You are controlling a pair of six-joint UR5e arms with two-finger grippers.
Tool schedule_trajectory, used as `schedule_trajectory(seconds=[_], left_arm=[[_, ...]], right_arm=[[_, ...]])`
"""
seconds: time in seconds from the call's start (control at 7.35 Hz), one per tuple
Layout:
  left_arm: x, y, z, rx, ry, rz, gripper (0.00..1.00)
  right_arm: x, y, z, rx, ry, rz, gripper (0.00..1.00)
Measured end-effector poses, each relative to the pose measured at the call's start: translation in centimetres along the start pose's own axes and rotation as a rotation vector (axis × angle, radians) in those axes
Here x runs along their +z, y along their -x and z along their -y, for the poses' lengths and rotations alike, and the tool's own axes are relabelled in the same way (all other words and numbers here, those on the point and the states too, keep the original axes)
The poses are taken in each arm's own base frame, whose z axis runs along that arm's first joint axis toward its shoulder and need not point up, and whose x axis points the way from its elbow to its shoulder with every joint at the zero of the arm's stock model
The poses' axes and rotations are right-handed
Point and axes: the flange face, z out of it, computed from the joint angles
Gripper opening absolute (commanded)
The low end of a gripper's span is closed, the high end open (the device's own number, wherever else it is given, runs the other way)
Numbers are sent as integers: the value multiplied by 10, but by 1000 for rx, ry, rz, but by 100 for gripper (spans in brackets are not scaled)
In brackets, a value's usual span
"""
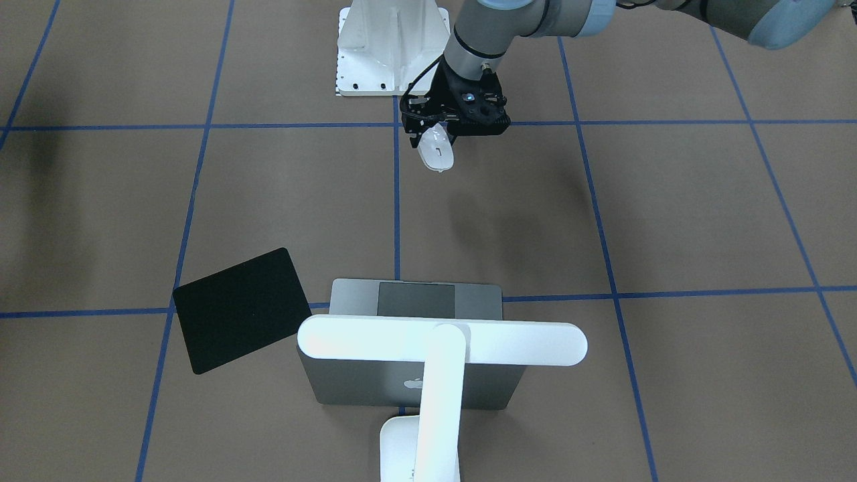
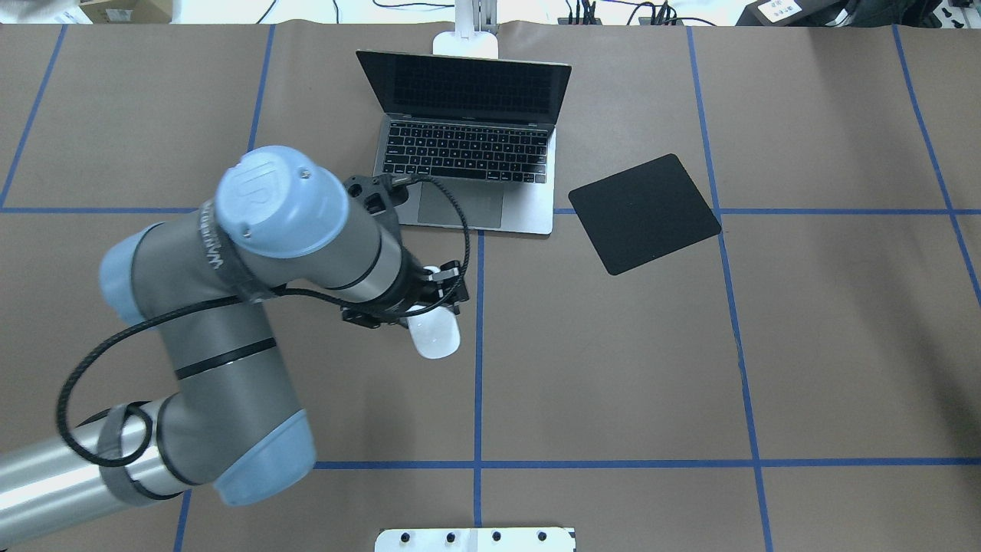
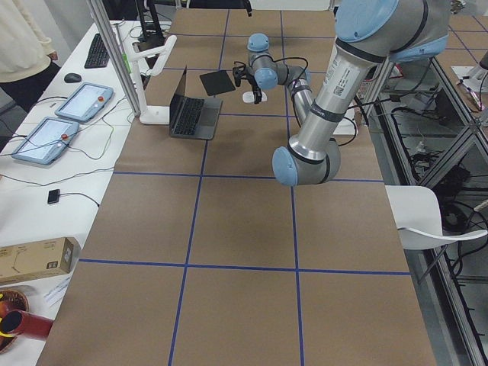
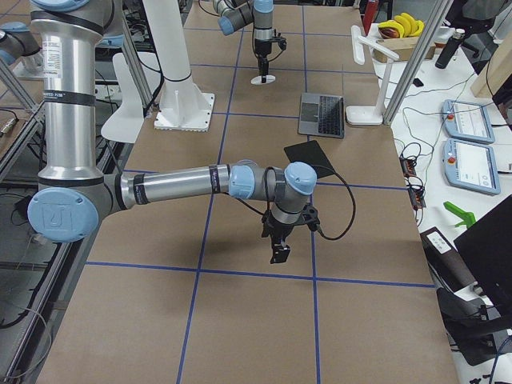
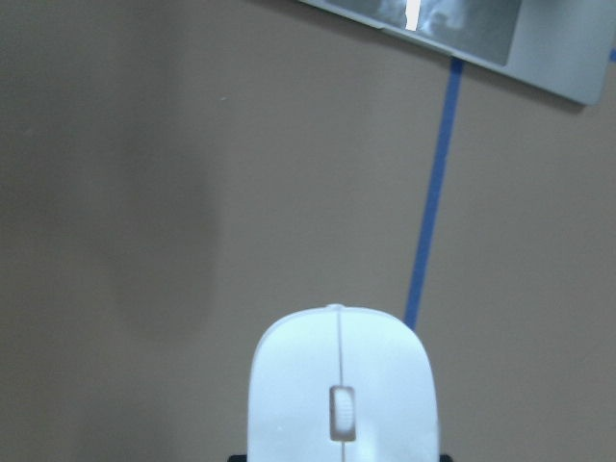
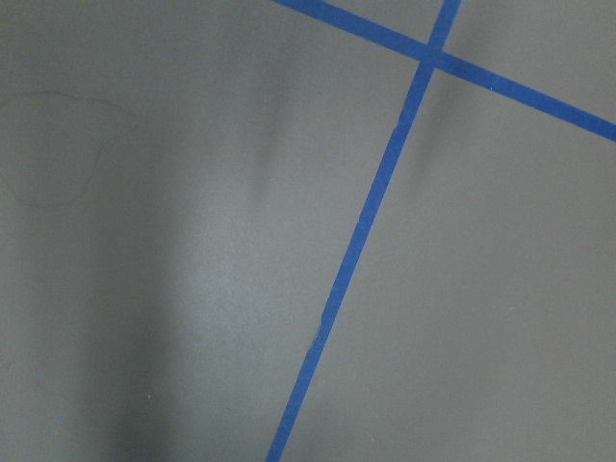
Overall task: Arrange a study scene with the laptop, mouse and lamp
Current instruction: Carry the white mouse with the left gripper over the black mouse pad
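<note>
At the bottom centre of the left wrist view sits the mouse (image 5: 342, 390), its tail clamped in the left tool (image 1: 435, 132). A shadow off to one side suggests it hangs clear of the bench (image 2: 613, 368). Beyond it, right of centre in the overhead frame, lies the black pad (image 2: 644, 213). Farther on, the open laptop (image 2: 467, 149) is at top centre, with the lamp (image 1: 442, 341) behind it.

I judge the mouse is bound for the pad. Carry it level across, set it down flat with its nose towards the screen, and let go only once it rests.

The wrist view shows the scroll wheel, which the overhead view does not. The front-facing view shows the lamp head crossing the lid. The right-side view shows the right tool (image 4: 280, 250), empty, but I cannot tell how far open it is.
</note>
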Motion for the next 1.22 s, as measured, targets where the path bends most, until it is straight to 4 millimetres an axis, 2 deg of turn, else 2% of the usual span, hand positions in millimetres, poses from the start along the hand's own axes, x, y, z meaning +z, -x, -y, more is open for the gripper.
schedule_trajectory(seconds=[0.41,0.82,1.22], left_arm=[[11,-77,14,-67,-79,-15,0],[35,-161,33,-111,-172,0,0],[64,-213,48,-142,-282,-22,0]], right_arm=[[-5,2,7,-5,-10,-3,100],[-8,2,17,-18,-27,-8,100],[4,-7,22,-32,-46,-14,100]])
